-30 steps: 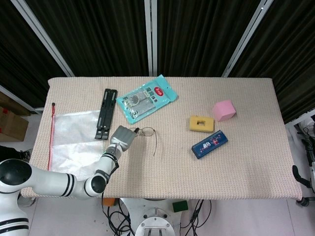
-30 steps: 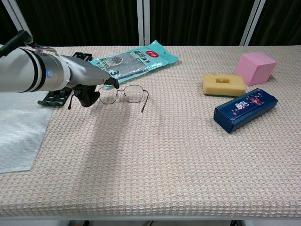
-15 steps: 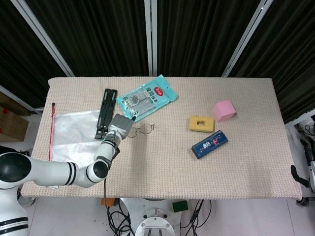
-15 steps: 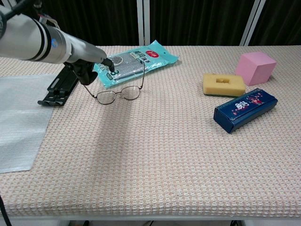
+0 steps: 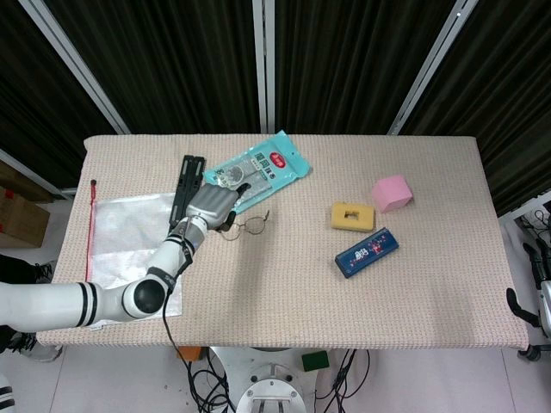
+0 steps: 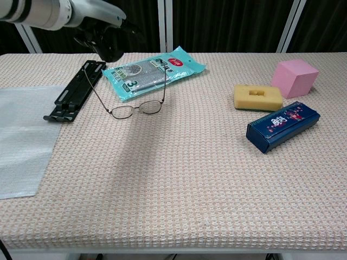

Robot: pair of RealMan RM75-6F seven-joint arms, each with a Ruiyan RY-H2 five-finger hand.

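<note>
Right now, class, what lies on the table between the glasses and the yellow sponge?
Nothing: only bare woven tablecloth lies between the glasses and the yellow sponge. The chest view shows it most clearly, and the head view agrees.

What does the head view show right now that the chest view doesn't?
Only the head view shows much of the left arm, the clear bag's red zip edge and the table's far corners. Only the chest view shows the glasses' temple rising, lenses down near the cloth. Both show the teal packet, black stand, sponge, pink block and blue box. The right hand shows partly, in the head view only.
</note>
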